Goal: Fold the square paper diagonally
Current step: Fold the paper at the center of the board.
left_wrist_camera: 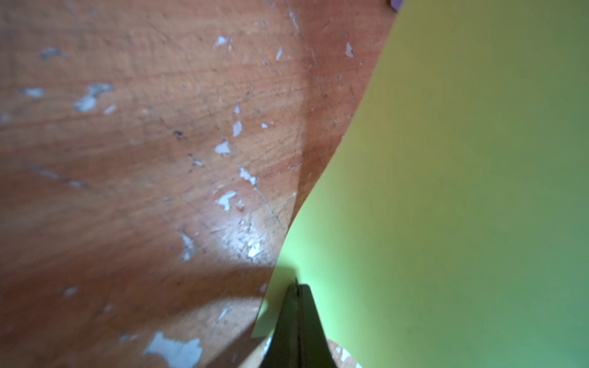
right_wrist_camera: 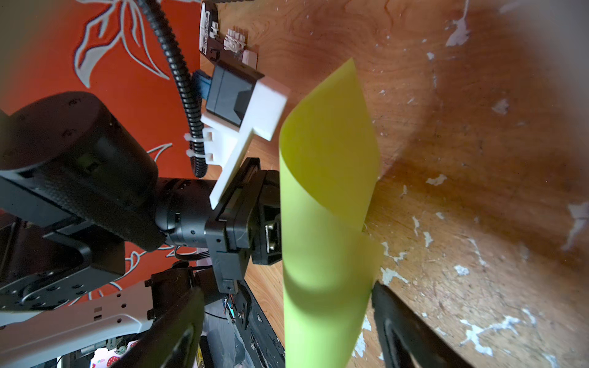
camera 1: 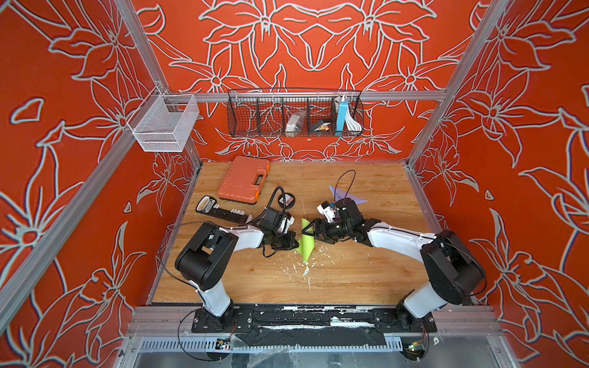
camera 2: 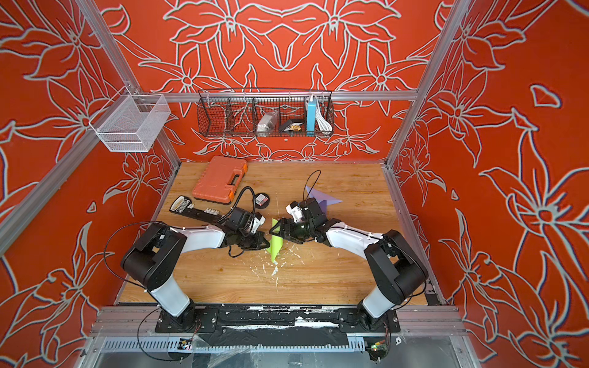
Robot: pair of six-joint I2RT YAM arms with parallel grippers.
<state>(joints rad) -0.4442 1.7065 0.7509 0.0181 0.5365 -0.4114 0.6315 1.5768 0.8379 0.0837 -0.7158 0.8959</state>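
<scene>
Wooden table [camera 1: 350,277], in the middle: the left gripper [left_wrist_camera: 298,288] pinches one edge of the curled lime-green square paper [camera 1: 306,243]. Around it the right gripper [right_wrist_camera: 287,290] stands wide open. The fold looks half done; next, I think, press it flat.

Paper [camera 1: 306,245] between left gripper [camera 1: 295,244] and right gripper [camera 1: 311,233]; case [camera 1: 243,180] behind-left on table [camera 1: 366,270]

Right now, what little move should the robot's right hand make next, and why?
Probably close the right hand gently on the green paper. The left hand is pinched shut on one edge, and the sheet stands curled up off the table, not yet folded flat. The right hand's open fingers sit on either side of the curl, so a soft pinch looks like the next step.
</scene>
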